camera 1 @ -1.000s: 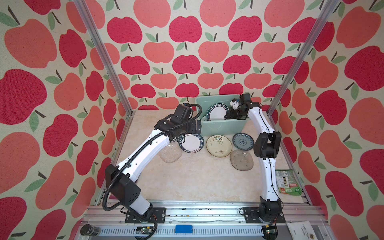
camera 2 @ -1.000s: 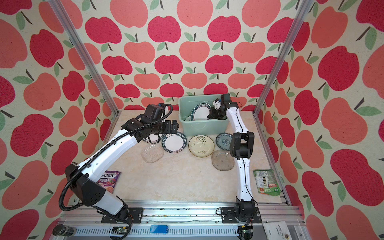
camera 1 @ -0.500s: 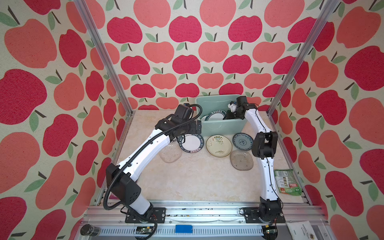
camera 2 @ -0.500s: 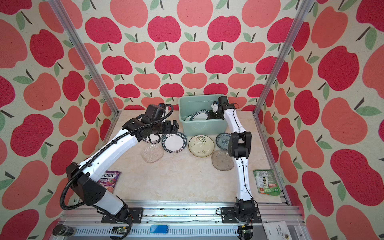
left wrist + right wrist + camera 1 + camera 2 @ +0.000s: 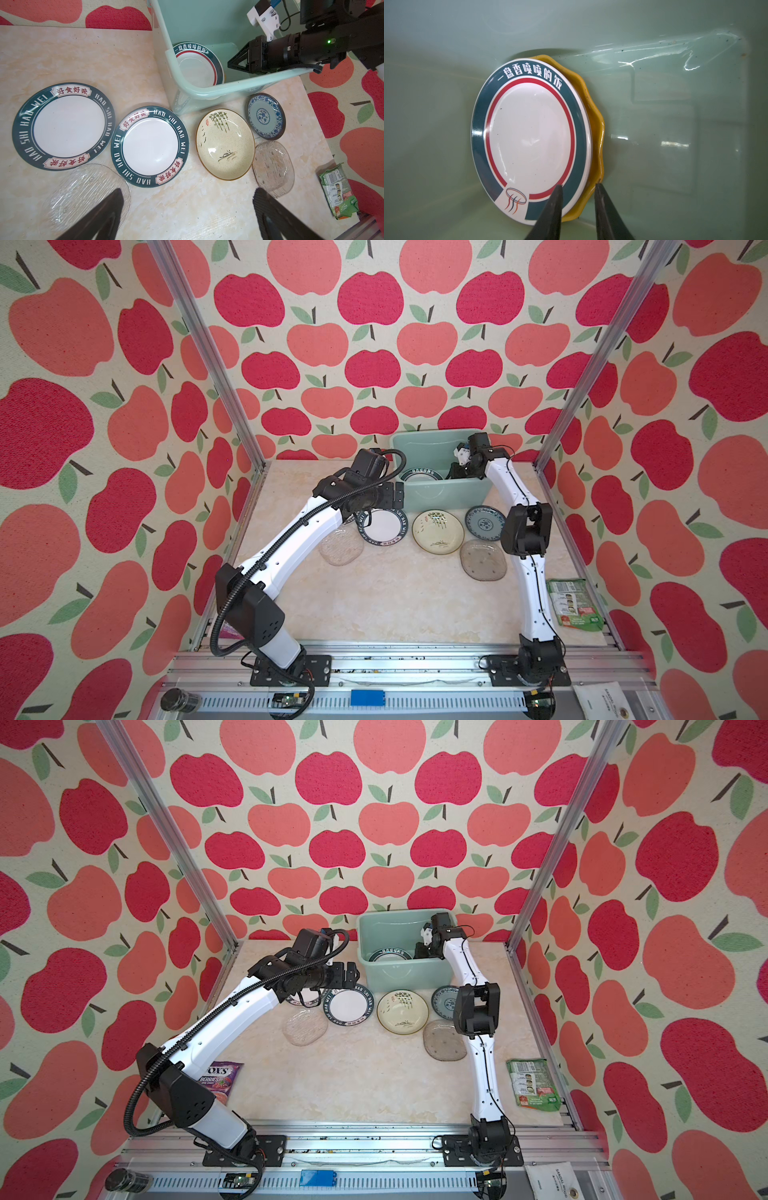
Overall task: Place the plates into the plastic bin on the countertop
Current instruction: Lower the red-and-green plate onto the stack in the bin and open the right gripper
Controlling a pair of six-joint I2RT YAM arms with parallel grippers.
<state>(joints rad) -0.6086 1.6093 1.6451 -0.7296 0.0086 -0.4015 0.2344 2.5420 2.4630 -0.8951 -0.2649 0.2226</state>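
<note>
- Plates (image 5: 382,526) are going into the plastic bin (image 5: 675,145), and the right gripper (image 5: 578,187) is reaching inside it, its jaws standing slightly parted astride the rim of the emblem plate (image 5: 529,141).
- The emblem plate is lying on the yellow scalloped plate (image 5: 596,124), and both are resting on the bin floor.
- A third plate (image 5: 178,101) may be lying beneath them; only dim lettering is showing through the bin wall.
- The left gripper (image 5: 189,191) is hovering above the countertop (image 5: 374,605), jaws wide apart and holding nothing.
- Six plates are waiting on the countertop just in front of the bin: two lettered-rim plates (image 5: 62,126) (image 5: 149,145), a cream plate (image 5: 225,143), a blue plate (image 5: 266,115) and two clear glass plates (image 5: 83,187) (image 5: 273,166).
- Most of the job is looking undone.
</note>
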